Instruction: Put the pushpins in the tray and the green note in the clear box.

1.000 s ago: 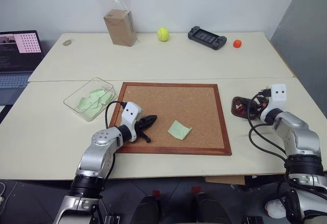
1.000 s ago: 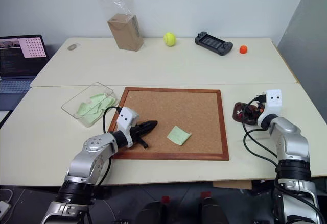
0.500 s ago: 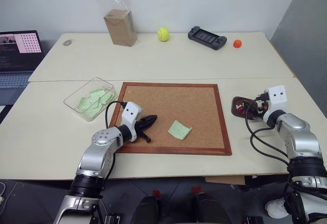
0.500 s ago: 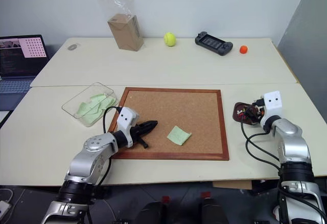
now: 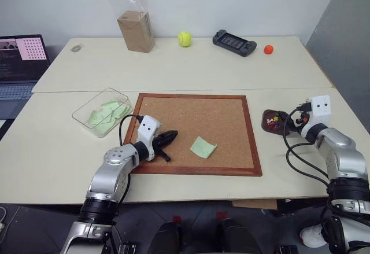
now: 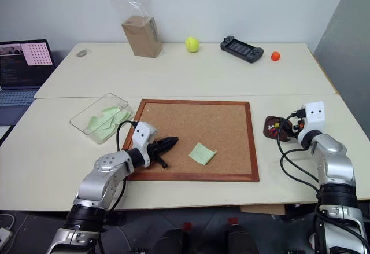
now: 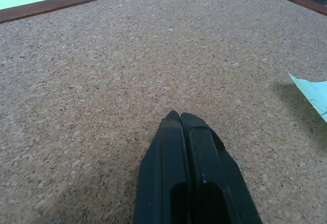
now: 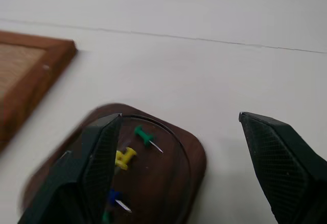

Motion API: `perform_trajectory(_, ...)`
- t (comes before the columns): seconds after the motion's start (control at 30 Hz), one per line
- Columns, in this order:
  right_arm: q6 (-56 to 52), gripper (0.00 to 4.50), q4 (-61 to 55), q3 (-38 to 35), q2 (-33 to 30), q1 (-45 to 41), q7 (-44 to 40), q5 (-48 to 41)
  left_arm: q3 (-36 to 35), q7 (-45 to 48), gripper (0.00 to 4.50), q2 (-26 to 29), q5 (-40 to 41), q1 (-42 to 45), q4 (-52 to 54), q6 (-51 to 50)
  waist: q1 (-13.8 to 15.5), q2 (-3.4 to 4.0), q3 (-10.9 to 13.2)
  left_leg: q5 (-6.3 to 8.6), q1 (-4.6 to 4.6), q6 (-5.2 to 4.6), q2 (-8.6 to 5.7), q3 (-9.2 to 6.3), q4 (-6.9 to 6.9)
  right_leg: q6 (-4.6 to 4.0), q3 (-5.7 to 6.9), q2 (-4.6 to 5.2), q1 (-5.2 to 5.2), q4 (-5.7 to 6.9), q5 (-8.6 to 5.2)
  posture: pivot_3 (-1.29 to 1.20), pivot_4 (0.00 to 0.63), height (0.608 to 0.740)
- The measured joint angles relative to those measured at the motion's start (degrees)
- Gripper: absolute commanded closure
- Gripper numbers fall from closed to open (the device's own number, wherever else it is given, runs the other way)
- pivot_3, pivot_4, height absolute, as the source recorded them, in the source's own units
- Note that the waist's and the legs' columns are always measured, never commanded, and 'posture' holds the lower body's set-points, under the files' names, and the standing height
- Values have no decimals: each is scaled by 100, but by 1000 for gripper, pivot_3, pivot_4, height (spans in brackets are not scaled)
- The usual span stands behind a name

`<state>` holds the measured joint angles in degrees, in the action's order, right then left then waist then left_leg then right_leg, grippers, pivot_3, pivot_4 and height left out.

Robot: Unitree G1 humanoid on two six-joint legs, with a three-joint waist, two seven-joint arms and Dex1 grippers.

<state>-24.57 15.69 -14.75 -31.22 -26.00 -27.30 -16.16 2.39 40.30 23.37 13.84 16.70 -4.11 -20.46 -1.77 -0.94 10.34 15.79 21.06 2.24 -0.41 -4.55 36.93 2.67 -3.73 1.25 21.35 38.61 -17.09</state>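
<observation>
We count one green note [image 5: 203, 147] lying on the corkboard [image 5: 196, 131], several more green sheets in the clear box [image 5: 102, 112] on the bench [image 5: 52, 150], and at least three pushpins [image 8: 137, 147] in the tray [image 8: 168, 180] beside the board's right edge. Our left gripper [image 7: 175, 117] rests clenched and empty on the cork, near the note. Our right gripper [image 8: 179, 127] hangs over the tray, jaws released wide, grasping nothing.

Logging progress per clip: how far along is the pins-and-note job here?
Done: pushpins lie in the tray. In hand: nothing; the right gripper is open over the tray, the left gripper is shut above the corkboard. Left: green note into the clear box.
</observation>
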Motion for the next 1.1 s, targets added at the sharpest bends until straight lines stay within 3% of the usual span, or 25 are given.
perform_trajectory(0.3, -1119, 40, -2144, 12, -504, 730, -1566, -1470, -11, 87, 4500, 42, 16, 39, 25, -59, 14, 0, 2, 1, 8, 0, 1, -7, 0, 2, 8, 2, 0, -8, -1, 0, 150, 740)
perform_trajectory(0.53, -196, 40, -3625, 835, -1050, 1840, -2640, -1149, -5, 693, 4500, 398, 408, 152, 304, -733, 6, -11, 10, 1, 57, 1, 2, -13, 5, 15, 17, -1, 41, -14, -7, 0, 150, 740)
perform_trajectory(0.77, 861, 40, -3742, 1221, -1031, 2023, -2774, -565, -21, 1442, 4500, 572, 1588, 755, 619, -2416, 8, -29, 21, -1, 84, 3, 3, -20, 8, 3, 24, -2, 71, -2, 1, 0, 150, 740)
perform_trajectory(0.9, 984, 0, -3742, 1283, -964, 2057, -2739, -529, 2, 1575, 4015, 584, 1643, 1024, 422, -2528, 4, -30, 21, -2, 84, 6, 3, -19, 8, 2, 22, -2, 73, -3, 1, 0, 150, 740)
perform_trajectory(1.1, 1036, 0, -3777, 1282, -911, 2134, -2608, -522, 76, 1928, 2805, 780, 1691, 1126, 269, -2709, 8, -30, 22, -10, 86, 19, 2, -19, 9, 1, 21, -1, 74, -4, 1, 0, 150, 740)
